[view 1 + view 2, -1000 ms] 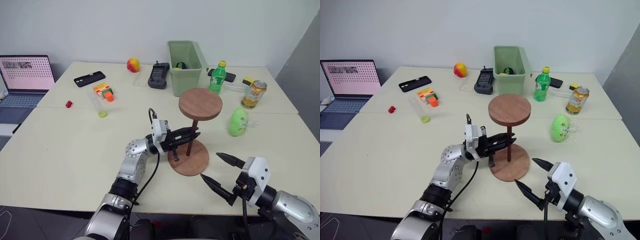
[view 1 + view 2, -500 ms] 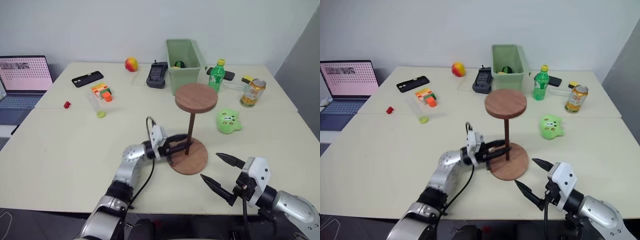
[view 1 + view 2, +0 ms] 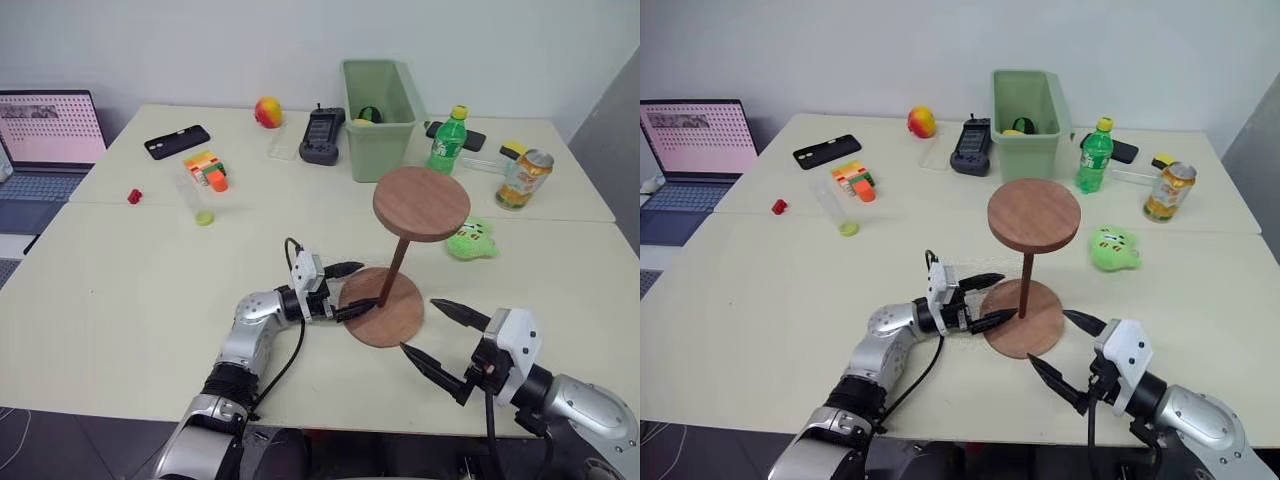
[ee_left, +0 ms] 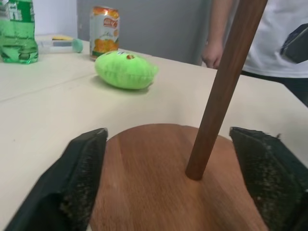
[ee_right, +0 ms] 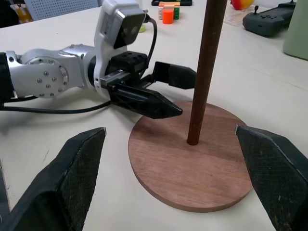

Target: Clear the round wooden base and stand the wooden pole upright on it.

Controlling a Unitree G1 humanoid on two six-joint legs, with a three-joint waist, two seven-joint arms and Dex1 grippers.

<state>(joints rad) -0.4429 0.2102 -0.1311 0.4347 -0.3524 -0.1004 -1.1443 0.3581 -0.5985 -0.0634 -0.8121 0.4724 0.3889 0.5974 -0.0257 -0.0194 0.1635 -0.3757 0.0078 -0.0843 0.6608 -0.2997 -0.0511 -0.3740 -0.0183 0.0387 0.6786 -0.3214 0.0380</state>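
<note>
The round wooden base (image 3: 392,322) lies flat on the table's near middle. The wooden pole (image 3: 395,272) stands in its centre hole, leaning a little, with its round disc (image 3: 421,203) on top. My left gripper (image 3: 359,288) is open at the base's left edge; its fingers (image 4: 79,180) spread either side of the pole without touching it. My right gripper (image 3: 420,327) is open and empty just right of the base near the table's front edge, and its fingers (image 5: 72,173) frame the base (image 5: 202,168) and pole (image 5: 204,72).
A green plush toy (image 3: 472,240) lies right of the pole. At the back stand a green bin (image 3: 378,118), a green bottle (image 3: 447,140), a can (image 3: 526,178), a black device (image 3: 322,135) and a phone (image 3: 178,142). A laptop (image 3: 50,130) is far left. A person (image 4: 269,38) stands beyond the table.
My left gripper has opened and let go of the pole, then sunk slightly to the base's edge. The pole stays standing on the base. My right gripper has not moved.
</note>
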